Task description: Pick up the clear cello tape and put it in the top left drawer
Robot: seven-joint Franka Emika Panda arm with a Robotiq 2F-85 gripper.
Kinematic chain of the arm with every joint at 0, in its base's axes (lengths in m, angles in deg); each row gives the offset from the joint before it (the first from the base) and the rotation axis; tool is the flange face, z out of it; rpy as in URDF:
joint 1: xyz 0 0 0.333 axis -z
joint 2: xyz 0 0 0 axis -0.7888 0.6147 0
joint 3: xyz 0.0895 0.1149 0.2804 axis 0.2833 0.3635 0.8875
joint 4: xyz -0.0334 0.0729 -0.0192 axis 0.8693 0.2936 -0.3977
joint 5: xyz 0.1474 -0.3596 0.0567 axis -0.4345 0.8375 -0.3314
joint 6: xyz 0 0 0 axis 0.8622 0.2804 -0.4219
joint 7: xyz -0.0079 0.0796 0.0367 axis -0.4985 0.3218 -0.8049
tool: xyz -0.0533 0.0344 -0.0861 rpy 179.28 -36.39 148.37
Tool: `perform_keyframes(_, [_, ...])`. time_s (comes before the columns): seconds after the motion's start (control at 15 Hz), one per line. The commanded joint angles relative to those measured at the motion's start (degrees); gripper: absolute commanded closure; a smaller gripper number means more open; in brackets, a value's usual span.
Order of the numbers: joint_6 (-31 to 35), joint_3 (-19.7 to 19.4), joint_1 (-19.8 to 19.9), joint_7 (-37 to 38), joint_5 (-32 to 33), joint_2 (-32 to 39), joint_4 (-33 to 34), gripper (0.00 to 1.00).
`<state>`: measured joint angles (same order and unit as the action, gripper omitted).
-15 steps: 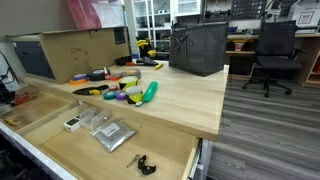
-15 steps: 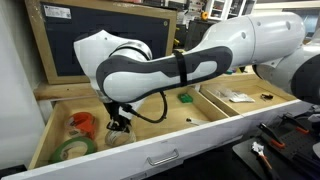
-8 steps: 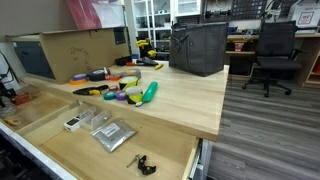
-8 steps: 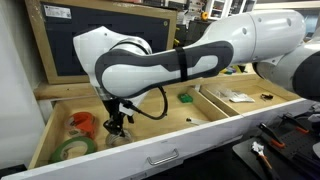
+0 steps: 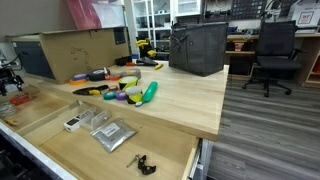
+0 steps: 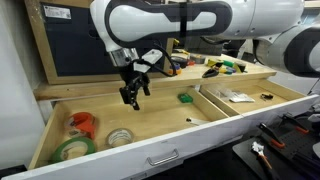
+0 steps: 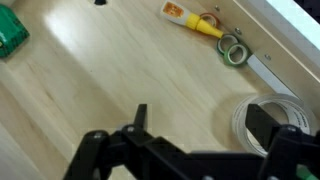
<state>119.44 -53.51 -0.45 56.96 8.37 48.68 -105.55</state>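
Observation:
The clear cello tape (image 6: 120,137) lies flat on the floor of the top left drawer (image 6: 155,118), a shallow pale-wood tray pulled out. My gripper (image 6: 131,93) hangs open well above it with nothing between its fingers. In the wrist view the clear cello tape (image 7: 240,118) is a see-through ring on the drawer floor (image 7: 90,80). It is partly hidden behind one dark finger (image 7: 262,125) of my gripper (image 7: 200,125).
A green tape roll (image 6: 72,148) and an orange roll (image 6: 82,122) lie at the drawer's end, and a green object (image 6: 185,97) sits near the divider. The right compartment holds a grey packet (image 6: 238,96) and black clip (image 6: 266,95). Coloured tapes (image 5: 125,92) and a black bag (image 5: 197,48) sit on the tabletop.
My gripper opened, let go of the clear tape on the drawer floor and rose up out of the drawer. The tape stays where it was set down.

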Motion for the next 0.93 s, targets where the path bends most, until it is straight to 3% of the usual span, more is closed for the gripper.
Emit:
perform_keyframes(0.0, [-7.46,-0.88,2.24,-2.01,-3.25,0.44,3.18,0.0])
perform_keyframes(0.13, [-8.85,-1.06,3.46,-1.61,-4.29,-1.13,0.32,0.0])
perform_keyframes(0.4, [-9.84,-1.85,3.3,-1.26,-4.08,-0.64,1.44,0.0])
perform_keyframes(0.87, [-9.57,-1.18,-0.59,-2.68,-4.96,-7.53,0.95,0.0])
